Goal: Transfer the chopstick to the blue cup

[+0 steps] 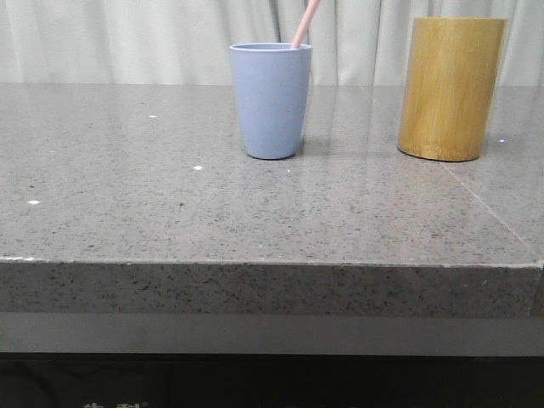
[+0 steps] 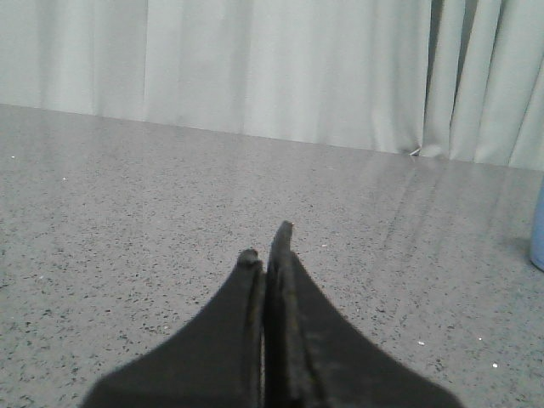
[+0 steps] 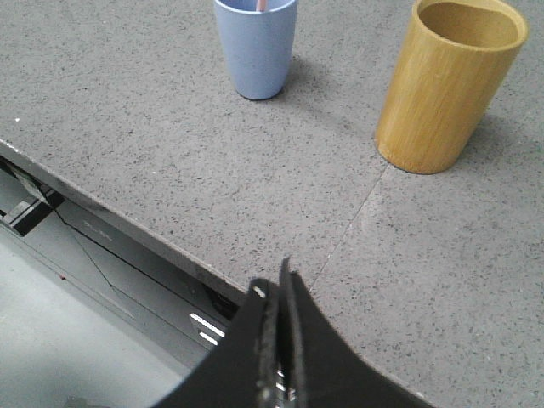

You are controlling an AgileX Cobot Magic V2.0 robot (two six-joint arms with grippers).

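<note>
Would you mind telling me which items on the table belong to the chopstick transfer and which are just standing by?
Part of the job:
- chopstick, standing in the cup
- blue cup

Standing by:
- bamboo holder, looks empty from the right wrist view
- grey stone table

Grey speckled stone table [image 1: 170,212], blue cup [image 1: 270,102] standing mid-back, bamboo holder [image 1: 449,89] standing well right of it

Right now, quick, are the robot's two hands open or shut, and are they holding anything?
Left end effector: shut, holding nothing.
Right end effector: shut, holding nothing; the chopstick stands in the blue cup.
</note>
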